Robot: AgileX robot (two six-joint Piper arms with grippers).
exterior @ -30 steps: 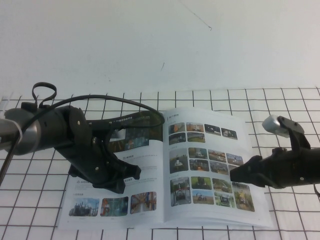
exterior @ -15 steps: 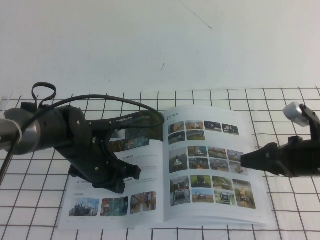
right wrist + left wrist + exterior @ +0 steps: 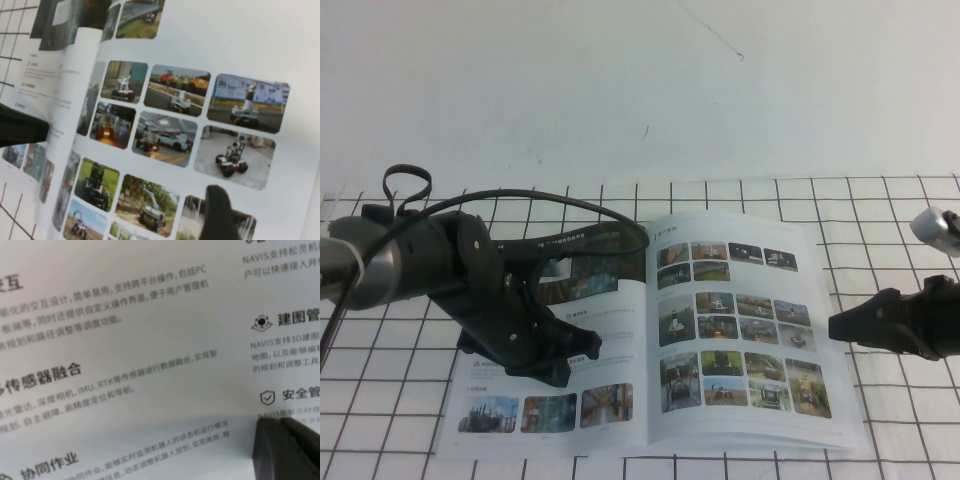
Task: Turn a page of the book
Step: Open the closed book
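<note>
A: Where is the book (image 3: 650, 340) found?

B: It is laid open on the gridded table (image 3: 880, 200), toward six o'clock in the high view. The page (image 3: 745, 330) with rows of small colour photos forms the half toward three o'clock and lies flat. The half toward nine o'clock carries a dark banner, text columns and a row of photos along its six o'clock edge.

A: Where is the left gripper (image 3: 552, 360) placed?

B: It is set down on the banner page, its black body slanting in from nine o'clock, with a black cable (image 3: 550, 205) looped over the page toward twelve o'clock. In the left wrist view, printed text fills the picture and a dark fingertip (image 3: 285, 447) is seen just over the paper. The fingers are closed.

A: And the right gripper (image 3: 835, 327)?

B: It is held at three o'clock, just beyond the photo page's outer edge, with its tip pointed toward nine o'clock at the page. No contact with the paper is seen in the high view. In the right wrist view the photo rows are seen close, with one dark finger (image 3: 217, 215) in front of them. Nothing is gripped, but the spread of its fingers cannot be told.
</note>
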